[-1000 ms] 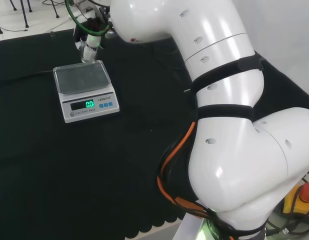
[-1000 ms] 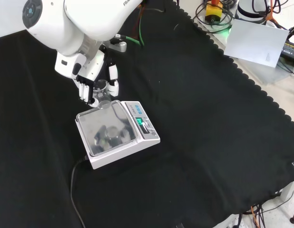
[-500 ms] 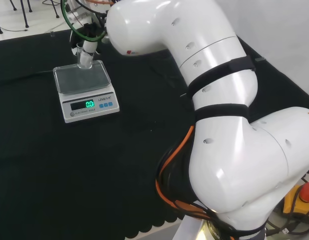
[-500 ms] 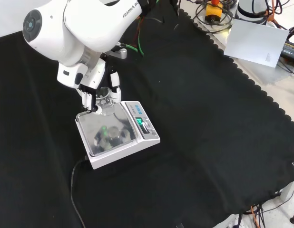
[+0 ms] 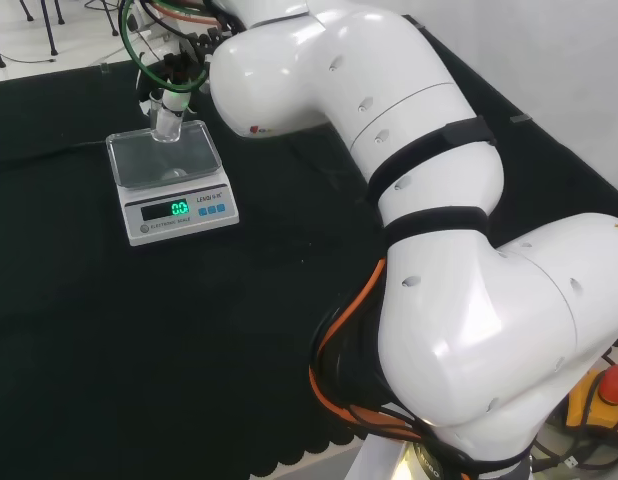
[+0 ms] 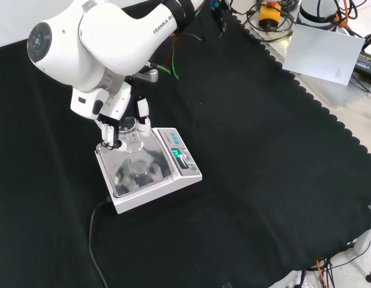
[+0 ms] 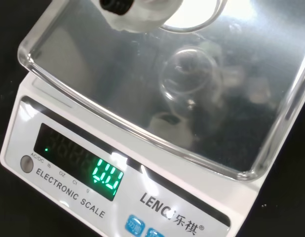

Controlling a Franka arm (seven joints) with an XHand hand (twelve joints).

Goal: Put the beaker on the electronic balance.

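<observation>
The electronic balance point(image 5: 175, 208) point(image 6: 184, 163) is white with a shiny steel pan point(image 5: 161, 158) point(image 6: 139, 173) point(image 7: 142, 84) and a lit green display. A small clear beaker point(image 5: 167, 122) point(image 6: 131, 135) point(image 7: 188, 81) is upright over the middle of the pan. The black and white hand point(image 5: 175, 78) point(image 6: 113, 114) point(image 7: 135, 12) comes down from above with its fingers curled round the beaker. The beaker's base is clear above the pan.
The balance's black cable point(image 6: 93, 235) runs off toward the front view's lower edge. The arm's big white links point(image 5: 419, 200) rise at the head view's right. Papers and cables point(image 6: 323, 48) lie past the cloth's scalloped edge.
The hand has lowered the beaker a little over the pan. The arm's upper links have swung along with it.
</observation>
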